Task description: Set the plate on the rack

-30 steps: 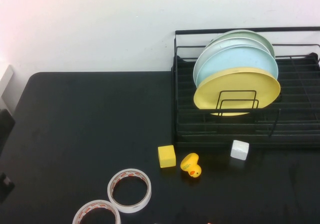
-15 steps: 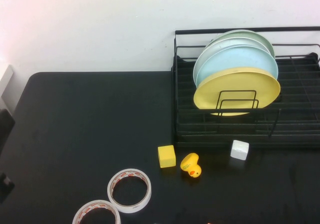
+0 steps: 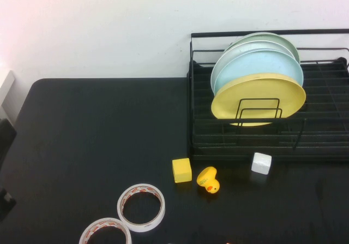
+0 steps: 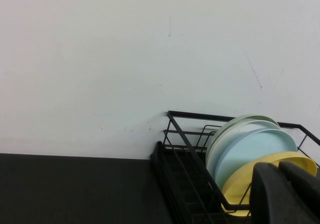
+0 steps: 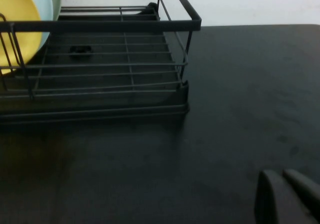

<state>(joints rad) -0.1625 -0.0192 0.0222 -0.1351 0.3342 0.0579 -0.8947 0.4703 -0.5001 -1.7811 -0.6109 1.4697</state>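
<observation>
The yellow plate (image 3: 229, 105) stands upright in the black wire rack (image 3: 245, 146), held by the divider loops, in front of a light blue plate (image 3: 262, 64) and a pale green plate (image 3: 275, 36). The plate also shows in the left wrist view (image 4: 240, 184) and at the edge of the right wrist view (image 5: 15, 13). My left gripper (image 4: 281, 168) is shut and empty, well away from the rack (image 4: 180, 134). My right gripper (image 5: 281, 174) is shut and empty, well above the black table beside the rack's end (image 5: 125, 26). Only the left gripper shows in the high view, at the left edge.
On the table in front of the rack lie a yellow cube (image 3: 181, 170), a rubber duck (image 3: 208, 179) and a white cube (image 3: 261, 162). Two tape rolls (image 3: 141, 207) (image 3: 105, 232) lie near the front edge. A white wall stands behind.
</observation>
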